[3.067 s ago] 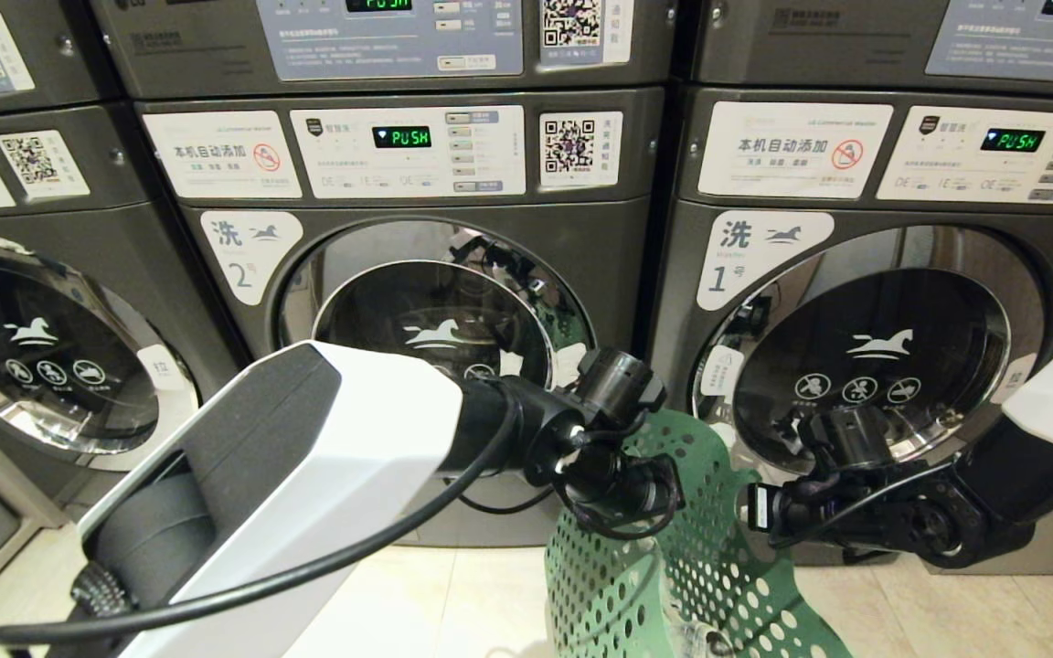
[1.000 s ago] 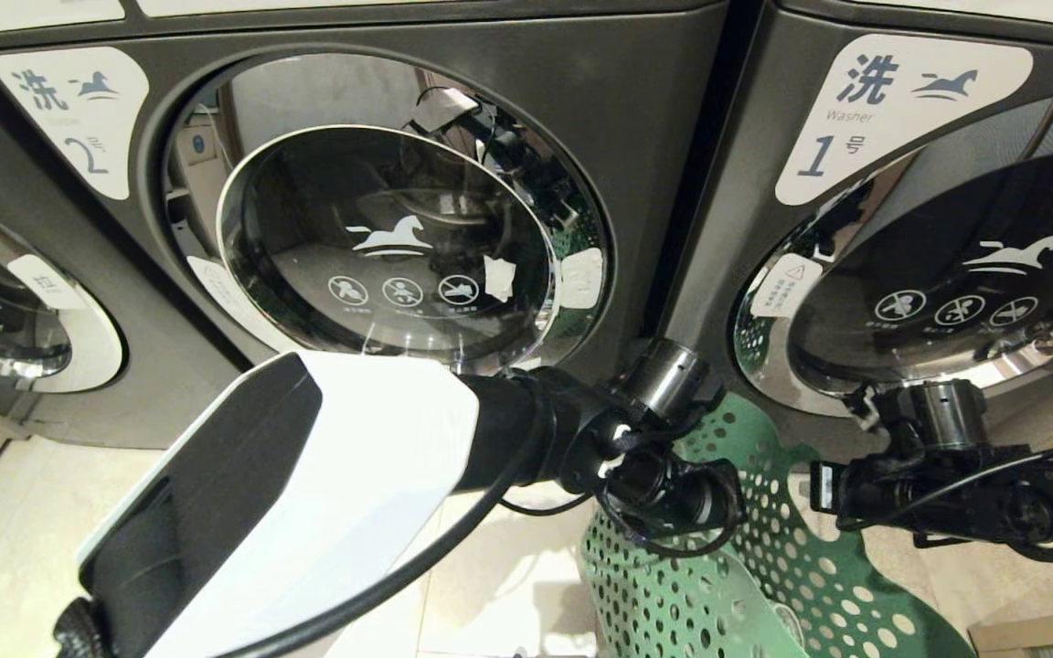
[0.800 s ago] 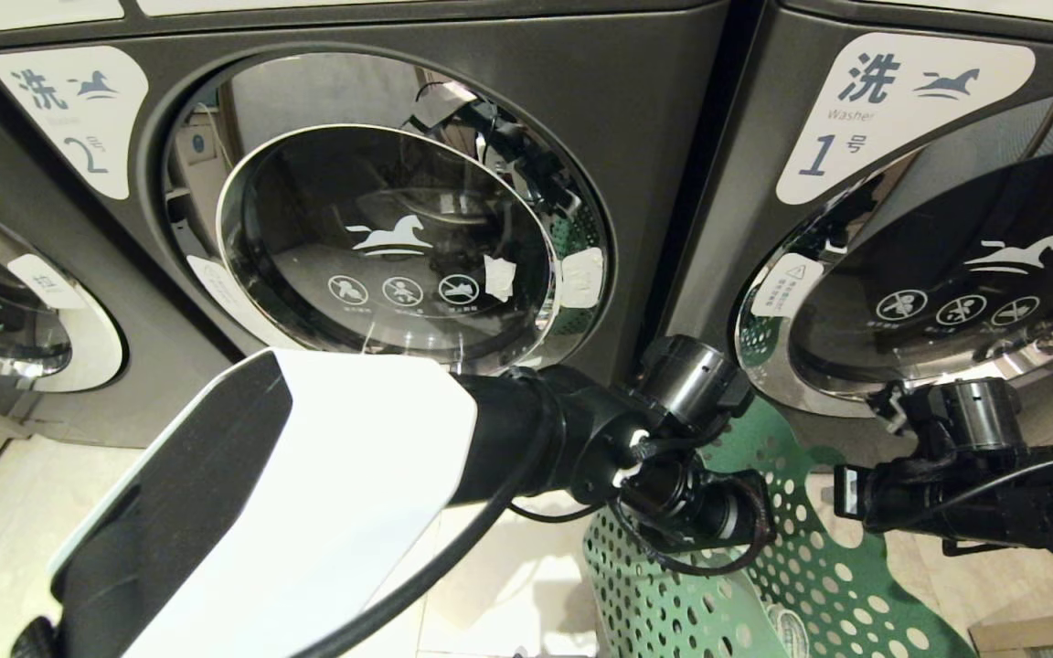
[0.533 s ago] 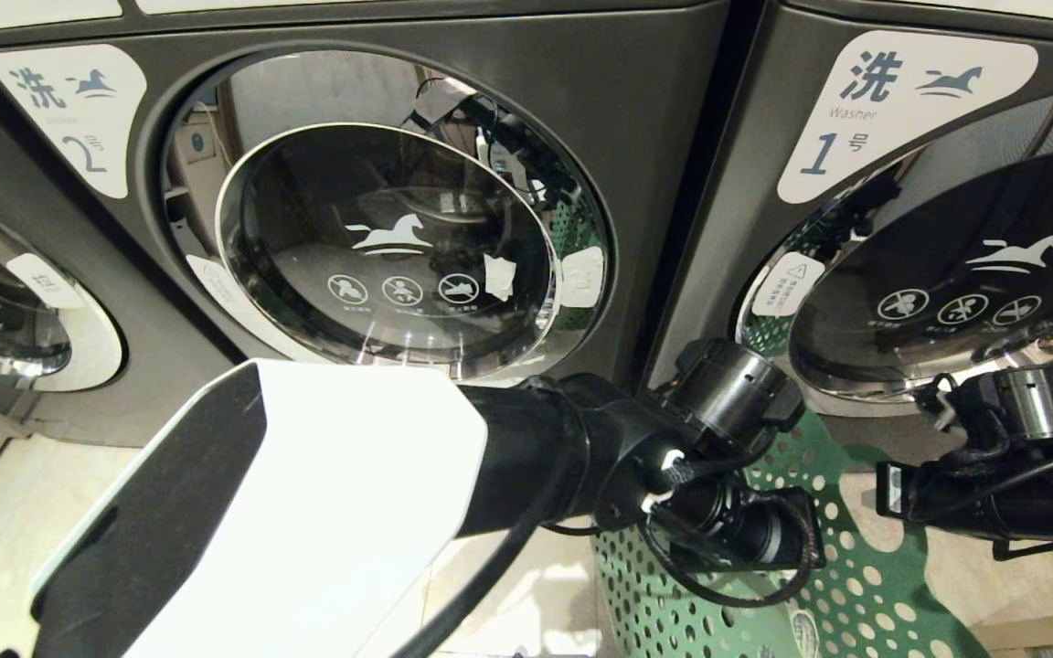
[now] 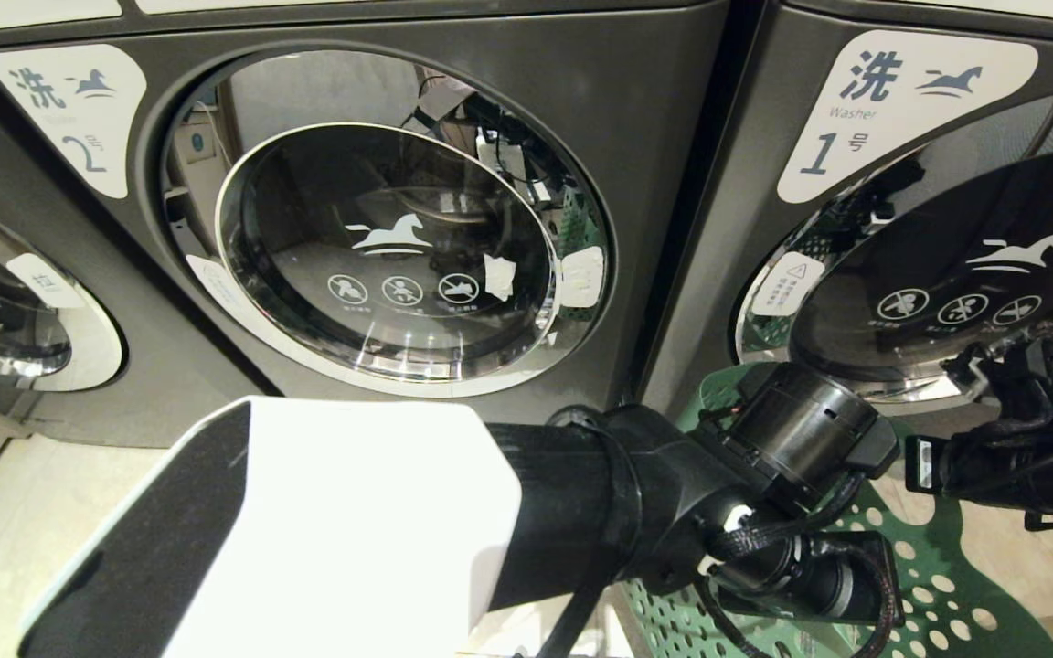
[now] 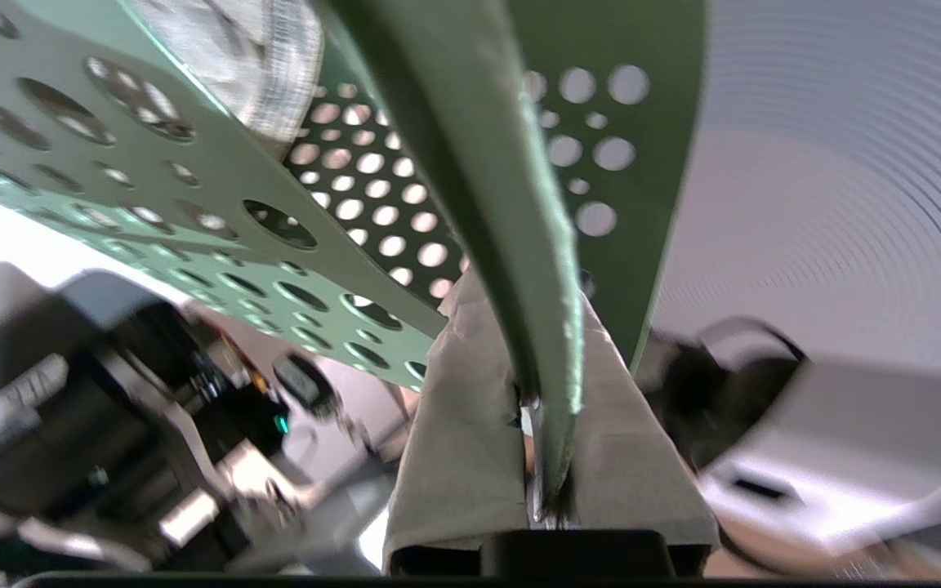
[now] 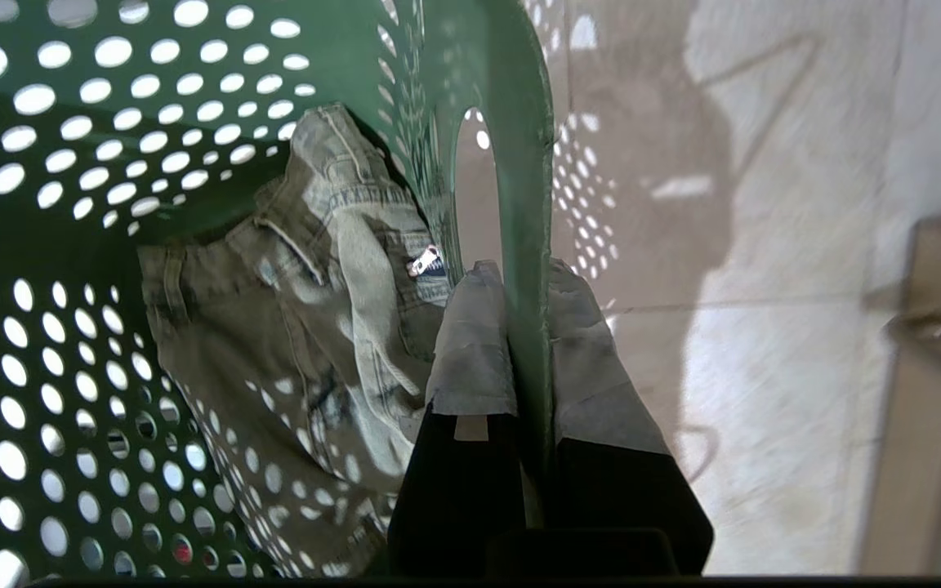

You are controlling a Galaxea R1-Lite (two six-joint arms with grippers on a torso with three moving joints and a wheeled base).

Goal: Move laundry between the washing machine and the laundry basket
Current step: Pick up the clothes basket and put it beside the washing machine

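Both claws clamp opposite rims of the laundry basket (image 5: 938, 585), left claw (image 6: 548, 457) and right claw (image 7: 528, 359), sharing its load. The laundry (image 7: 291, 343) lies inside. The washing machine (image 5: 636, 137), door closed, stands at ten o'clock.

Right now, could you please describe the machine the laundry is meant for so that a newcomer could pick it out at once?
Facing the row of dark grey front-loaders, find the washing machine in the middle of the head view, up and to the left of the green laundry basket. Its round chrome-ringed glass door is shut and shows a white horse logo. Its white label reads 2; the neighbour on the right reads 1.
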